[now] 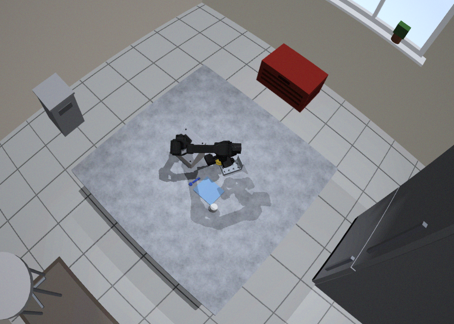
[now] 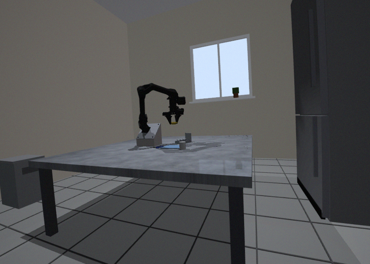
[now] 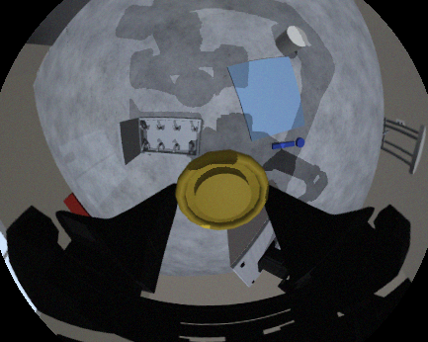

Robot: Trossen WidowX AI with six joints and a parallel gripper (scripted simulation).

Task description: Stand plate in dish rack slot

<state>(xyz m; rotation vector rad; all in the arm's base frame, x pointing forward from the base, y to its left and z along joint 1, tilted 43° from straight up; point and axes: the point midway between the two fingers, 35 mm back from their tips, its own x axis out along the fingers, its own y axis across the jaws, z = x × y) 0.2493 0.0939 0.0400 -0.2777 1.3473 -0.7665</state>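
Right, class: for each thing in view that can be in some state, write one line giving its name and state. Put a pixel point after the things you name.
Black claw (image 2: 173, 123) (image 3: 221, 190): shut on the plate
Round yellow plate (image 2: 173, 123) (image 3: 222, 195): gripped, raised above the table, roughly level
Grey metal dish rack (image 1: 232, 172) (image 3: 170, 135): upright, no plate in it
Flat blue square mat (image 1: 208, 190) (image 3: 268, 99): lying flat
White cylindrical cup (image 1: 213, 207) (image 2: 182, 145) (image 3: 297, 37): standing

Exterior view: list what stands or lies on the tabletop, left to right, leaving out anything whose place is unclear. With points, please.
Arm's base (image 1: 190, 162) (image 2: 145, 142) (image 3: 246, 273), white cup (image 1: 213, 207) (image 2: 182, 145) (image 3: 297, 38), dish rack's upright end panel (image 1: 240, 163) (image 2: 188, 137) (image 3: 130, 141).
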